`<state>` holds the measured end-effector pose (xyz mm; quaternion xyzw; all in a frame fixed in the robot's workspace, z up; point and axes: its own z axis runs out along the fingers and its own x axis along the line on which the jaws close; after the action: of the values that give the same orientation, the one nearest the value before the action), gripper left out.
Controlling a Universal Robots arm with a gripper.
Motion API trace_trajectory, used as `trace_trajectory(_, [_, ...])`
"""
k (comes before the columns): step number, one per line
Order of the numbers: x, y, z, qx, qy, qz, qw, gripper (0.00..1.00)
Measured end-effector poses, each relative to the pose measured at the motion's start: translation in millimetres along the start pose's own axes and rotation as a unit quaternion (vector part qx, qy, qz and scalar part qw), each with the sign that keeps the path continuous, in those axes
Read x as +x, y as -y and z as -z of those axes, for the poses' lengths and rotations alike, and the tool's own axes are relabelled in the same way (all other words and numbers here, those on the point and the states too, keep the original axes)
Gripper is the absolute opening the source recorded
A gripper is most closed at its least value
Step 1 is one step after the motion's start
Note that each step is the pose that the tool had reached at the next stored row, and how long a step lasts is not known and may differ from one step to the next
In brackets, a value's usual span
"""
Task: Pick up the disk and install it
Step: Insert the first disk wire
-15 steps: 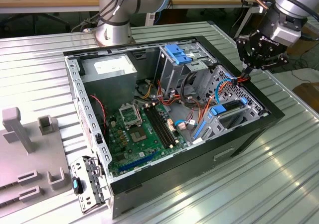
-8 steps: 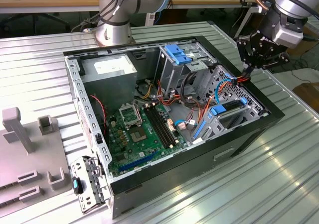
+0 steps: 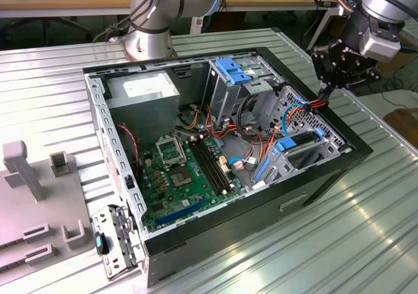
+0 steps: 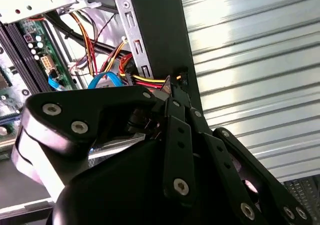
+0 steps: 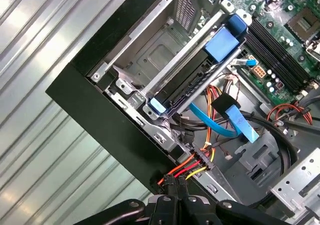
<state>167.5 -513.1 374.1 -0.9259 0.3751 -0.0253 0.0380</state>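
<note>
The disk (image 5: 186, 80) lies in the drive cage at the corner of the open computer case, a dark slab with blue carrier ends. In the exterior view the disk (image 3: 302, 149) sits low in the cage on that view's right. My gripper (image 3: 324, 93) hangs just above the case's rim beside that cage. Its black fingers are shut on a power cable (image 5: 192, 167) of red, orange and yellow wires that runs toward the disk. In both wrist views the gripper (image 5: 175, 184) (image 4: 175, 82) pinches the cable right at the black case wall.
The open case (image 3: 339, 166) rests on a ribbed metal table (image 3: 366, 235). Inside are a motherboard (image 3: 183, 170), a grey power-supply box (image 3: 144, 93), an empty blue bracket (image 3: 234, 70) and blue data cables (image 5: 235, 120). Grey fixtures (image 3: 32, 176) stand at the exterior view's left.
</note>
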Motion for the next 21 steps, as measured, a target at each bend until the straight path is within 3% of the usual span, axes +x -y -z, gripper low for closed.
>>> trace_trajectory(5, [0.8, 0.8, -0.2, 0.0009, 0.0038, 0.042, 0.9991, 0.11])
trace_trajectory(11, [1.4, 1.4, -0.2, 0.0020, 0.0084, 0.095, 0.9955, 0.11])
trace_trajectory(15, [1.7, 1.7, -0.3, 0.0034, 0.0103, 0.128, 0.9917, 0.11])
trace_trajectory(16, [1.8, 1.7, -0.3, 0.0047, 0.0099, 0.139, 0.9902, 0.11])
trace_trajectory(21, [2.0, 1.4, -0.3, 0.0133, 0.0022, 0.173, 0.9848, 0.11])
